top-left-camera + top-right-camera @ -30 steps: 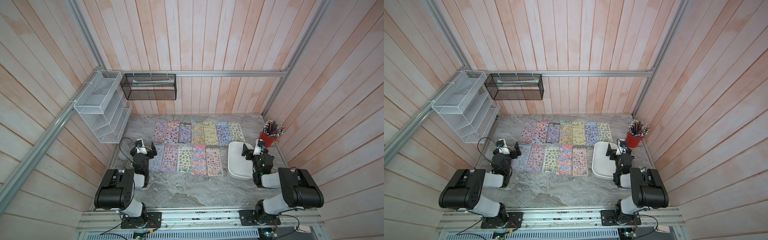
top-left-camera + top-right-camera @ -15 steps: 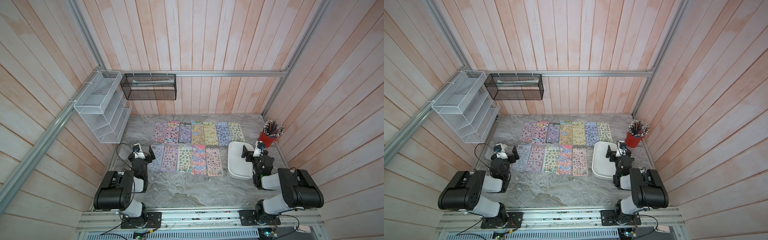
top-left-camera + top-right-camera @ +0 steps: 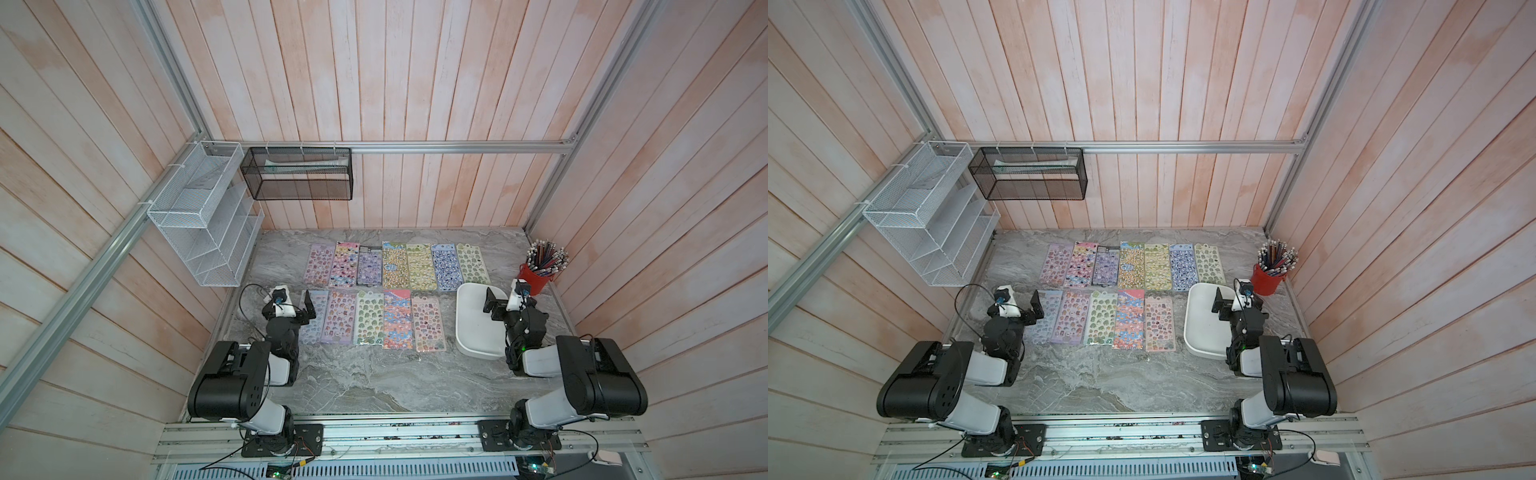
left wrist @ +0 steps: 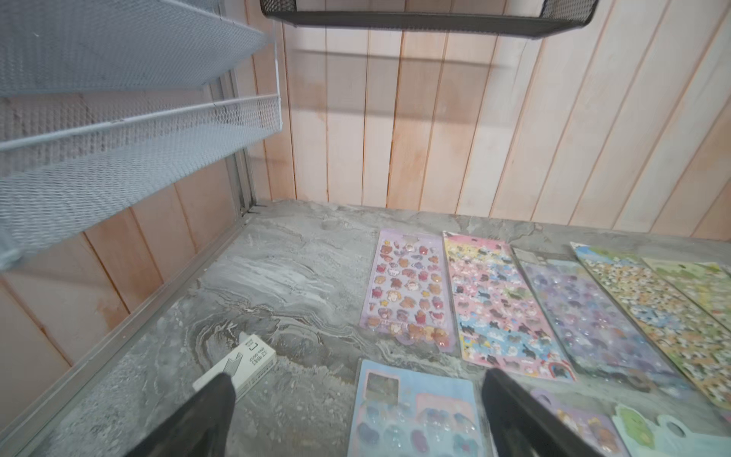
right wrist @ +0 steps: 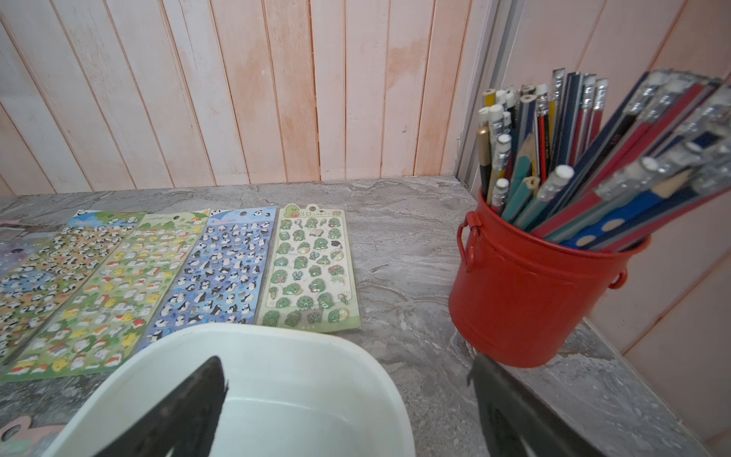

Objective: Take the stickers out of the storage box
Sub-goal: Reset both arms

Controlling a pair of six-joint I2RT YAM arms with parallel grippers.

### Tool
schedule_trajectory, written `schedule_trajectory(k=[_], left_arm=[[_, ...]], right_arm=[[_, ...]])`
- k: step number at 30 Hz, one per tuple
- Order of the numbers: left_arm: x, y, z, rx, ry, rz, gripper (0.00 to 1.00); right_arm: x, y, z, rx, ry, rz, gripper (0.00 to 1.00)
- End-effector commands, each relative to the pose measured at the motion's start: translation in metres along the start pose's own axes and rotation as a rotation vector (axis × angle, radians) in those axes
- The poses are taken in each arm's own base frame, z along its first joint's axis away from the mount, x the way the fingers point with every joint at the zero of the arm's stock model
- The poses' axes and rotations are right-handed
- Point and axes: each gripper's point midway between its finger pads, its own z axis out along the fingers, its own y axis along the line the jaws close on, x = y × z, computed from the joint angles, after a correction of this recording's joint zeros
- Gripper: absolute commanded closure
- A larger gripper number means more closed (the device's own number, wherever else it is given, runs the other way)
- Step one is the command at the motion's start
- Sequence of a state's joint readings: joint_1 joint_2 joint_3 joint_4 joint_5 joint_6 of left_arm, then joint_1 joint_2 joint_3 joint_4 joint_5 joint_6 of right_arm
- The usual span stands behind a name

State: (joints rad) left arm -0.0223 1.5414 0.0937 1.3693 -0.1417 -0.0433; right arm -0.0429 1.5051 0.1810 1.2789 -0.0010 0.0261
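Stickers [image 3: 395, 266]: two rows on the table [image 3: 374, 386], long axes 12-to-6
Box [image 3: 471, 332]: 3 o'clock of the rows, looks empty
Right hand [image 3: 500, 303]: released, over the box, nearer it
Left hand [image 3: 291, 309]: released, at the rows' 9 o'clock

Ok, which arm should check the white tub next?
Right, probably: its open fingers hang over the rim of the shallow white plastic tub. The left fingers hang at the left end of the glossy sticker sheets.

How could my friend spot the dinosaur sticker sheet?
Find the red bucket of pencils in the far corner. The back row of stickers ends nearest it, with the dinosaur sheet last. Its neighbour shows penguins on blue; this one has green dinosaurs.
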Motion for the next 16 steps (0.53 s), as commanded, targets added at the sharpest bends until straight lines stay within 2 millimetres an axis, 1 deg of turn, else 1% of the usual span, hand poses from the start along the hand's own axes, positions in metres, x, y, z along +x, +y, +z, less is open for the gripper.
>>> schedule_trajectory(k=[1, 2, 3, 4, 5, 6, 7, 8, 9, 10, 12, 16], left_arm=[[-0.031, 0.010, -0.014, -0.017, -0.164, -0.042, 0.00], [-0.029, 0.011, -0.007, -0.029, -0.144, -0.041, 0.00], [-0.025, 0.013, 0.006, -0.050, -0.096, -0.042, 0.00], [-0.017, 0.014, 0.020, -0.065, -0.016, -0.032, 0.00], [-0.010, 0.014, 0.039, -0.076, 0.067, -0.020, 0.00], [-0.011, 0.008, 0.039, -0.087, 0.057, -0.006, 0.00], [-0.012, 0.003, 0.031, -0.065, 0.025, 0.020, 0.00], [-0.015, -0.005, 0.028, -0.016, -0.001, 0.034, 0.00], [-0.013, -0.009, 0.033, 0.000, 0.014, 0.047, 0.00], [-0.010, -0.009, 0.039, 0.008, 0.050, 0.046, 0.00], [-0.008, -0.008, 0.042, 0.051, 0.071, 0.017, 0.00], [-0.008, -0.008, 0.042, 0.050, 0.074, 0.018, 0.00]], right_arm=[[-0.012, -0.009, -0.018, 0.048, -0.088, 0.019, 0.02], [-0.012, -0.009, -0.016, 0.047, -0.085, 0.020, 0.02], [-0.009, -0.008, -0.011, 0.046, -0.061, 0.017, 0.02], [-0.008, -0.009, -0.005, 0.046, -0.043, 0.015, 0.02], [-0.007, -0.008, 0.001, 0.044, -0.025, 0.013, 0.02], [-0.006, -0.007, 0.005, 0.040, -0.013, 0.011, 0.02], [-0.004, -0.006, 0.008, 0.032, 0.005, 0.007, 0.02], [-0.003, -0.004, 0.009, 0.022, 0.012, 0.003, 0.02], [-0.003, -0.002, 0.011, 0.014, 0.012, 0.003, 0.02], [-0.002, -0.001, 0.014, 0.004, 0.023, -0.005, 0.02], [-0.001, 0.000, 0.017, -0.001, 0.041, -0.005, 0.02], [0.000, 0.000, 0.017, 0.000, 0.041, -0.006, 0.02]])
